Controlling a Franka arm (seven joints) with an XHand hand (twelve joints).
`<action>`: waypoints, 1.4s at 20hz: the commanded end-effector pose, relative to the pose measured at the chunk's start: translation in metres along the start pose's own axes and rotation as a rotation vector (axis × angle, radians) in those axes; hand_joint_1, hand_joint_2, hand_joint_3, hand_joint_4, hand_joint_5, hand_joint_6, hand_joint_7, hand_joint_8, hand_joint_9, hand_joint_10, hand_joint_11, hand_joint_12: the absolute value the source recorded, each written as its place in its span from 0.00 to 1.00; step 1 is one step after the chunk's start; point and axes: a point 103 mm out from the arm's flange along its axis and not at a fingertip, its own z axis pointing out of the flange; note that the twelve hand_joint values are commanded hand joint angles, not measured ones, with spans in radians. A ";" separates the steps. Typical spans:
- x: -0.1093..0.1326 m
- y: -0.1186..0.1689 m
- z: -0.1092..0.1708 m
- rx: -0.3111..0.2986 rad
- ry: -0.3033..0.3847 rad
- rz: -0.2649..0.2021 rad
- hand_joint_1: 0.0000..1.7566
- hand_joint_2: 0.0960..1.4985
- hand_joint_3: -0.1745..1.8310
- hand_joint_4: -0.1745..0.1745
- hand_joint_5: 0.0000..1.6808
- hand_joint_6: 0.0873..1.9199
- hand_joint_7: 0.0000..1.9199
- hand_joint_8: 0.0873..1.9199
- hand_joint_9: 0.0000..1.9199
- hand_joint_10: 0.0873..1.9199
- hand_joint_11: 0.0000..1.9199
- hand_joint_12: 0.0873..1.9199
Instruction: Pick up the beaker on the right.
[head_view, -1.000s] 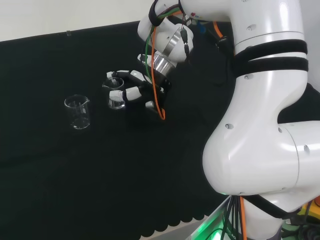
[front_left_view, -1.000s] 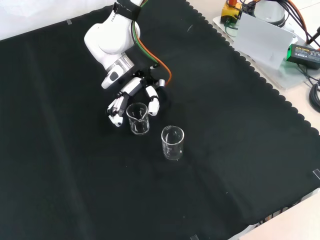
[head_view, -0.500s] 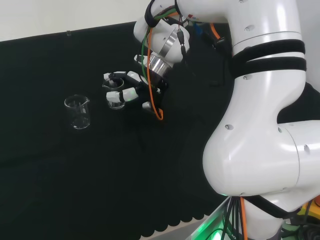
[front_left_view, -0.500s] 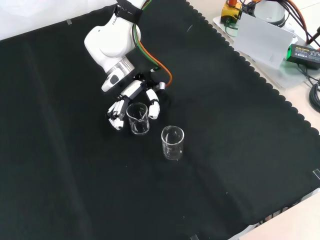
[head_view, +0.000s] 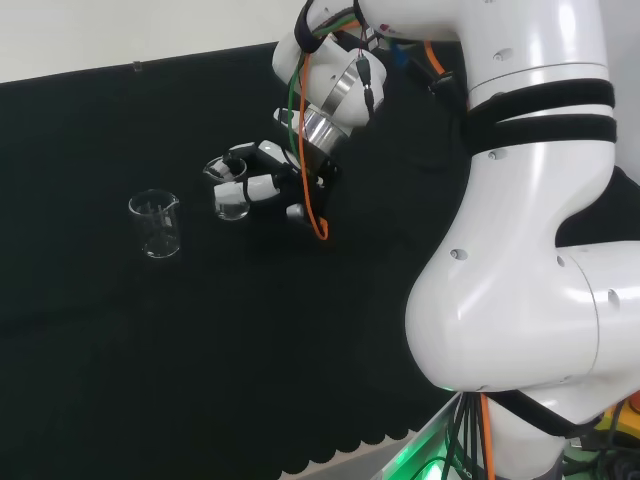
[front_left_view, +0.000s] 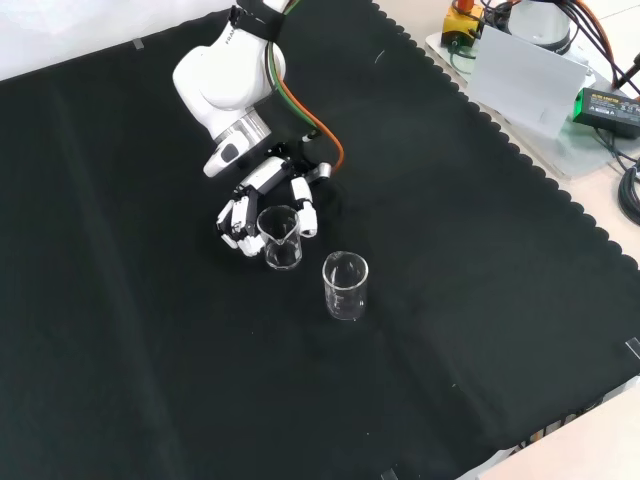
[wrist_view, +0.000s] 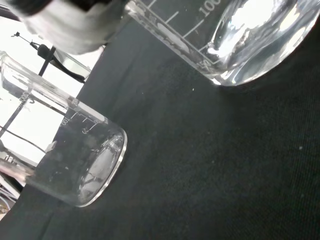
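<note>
I'm seeing the hand (head_view: 262, 176) sitting left of centre in the upper half of the head view, fingers curling round the small clear beaker (head_view: 230, 196) — thumb side and finger side are both lying against the glass. In the front view the hand (front_left_view: 262, 196) is coming in from the upper left, and the beaker (front_left_view: 281, 238) is sitting between the white fingertips (front_left_view: 307, 217), just below the palm.

I can't tell from the head or front view whether the base is touching the black cloth of the worktop (front_left_view: 480, 300) or is just off it. The wrist view is showing the held beaker (wrist_view: 240, 35) close up with its base edge apparently clear of the cloth, graduation marks visible.

The second beaker (head_view: 156, 225) is standing upright at the left of the head view, apart from the hand. In the front view it (front_left_view: 345, 285) is sitting just down and right of the held one, near but not touching. In the wrist view it (wrist_view: 65, 155) is appearing tilted by the camera angle — standing on the cloth.

Both beakers are looking empty.
</note>
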 end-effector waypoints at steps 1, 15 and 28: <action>0.006 0.008 0.000 -0.047 -0.077 0.043 0.59 0.70 0.11 0.99 0.60 0.47 0.49 0.23 0.44 0.24 0.19 0.65; 0.029 0.011 -0.030 -0.042 -0.069 -0.073 0.62 0.67 0.08 0.93 0.71 0.32 0.68 0.09 0.61 0.11 0.40 0.55; 0.051 0.003 -0.052 0.044 -0.168 -0.083 0.63 0.70 0.00 0.97 0.74 0.28 0.75 0.02 0.70 0.04 0.48 0.51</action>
